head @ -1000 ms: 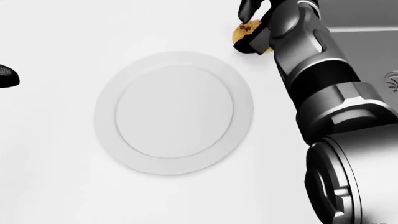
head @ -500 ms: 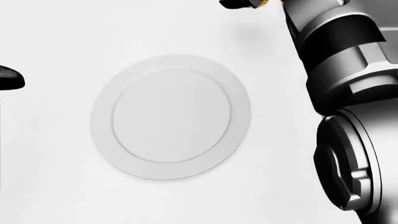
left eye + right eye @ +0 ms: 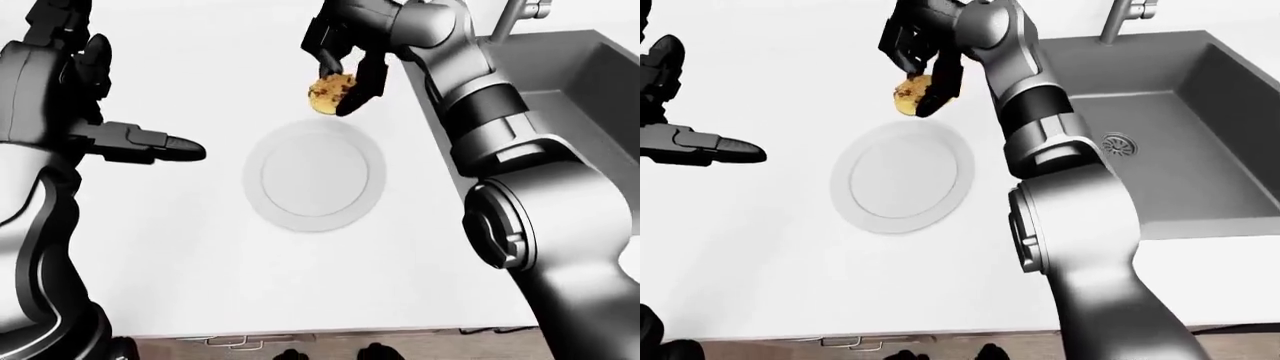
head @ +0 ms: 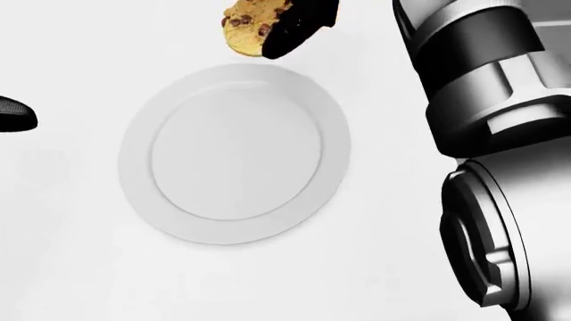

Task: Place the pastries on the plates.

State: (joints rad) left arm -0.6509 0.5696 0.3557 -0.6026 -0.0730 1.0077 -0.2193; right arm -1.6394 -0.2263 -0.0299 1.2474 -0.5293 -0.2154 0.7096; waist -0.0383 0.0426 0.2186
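A chocolate-chip cookie is held in my right hand, whose black fingers close round it. The cookie hangs above the top rim of a white plate on the white counter. The plate is bare; it also shows in the left-eye view and the right-eye view. My left hand is open and empty to the left of the plate, one finger pointing towards it. Only its fingertip shows in the head view.
A grey sink with a faucet lies right of the plate. My right arm fills the right side of the head view. The counter's near edge runs along the bottom of the eye views.
My right hand lifted the cookie off the counter, went up out of the head view, then came back left and down to the plate's top rim. The plate stayed put.
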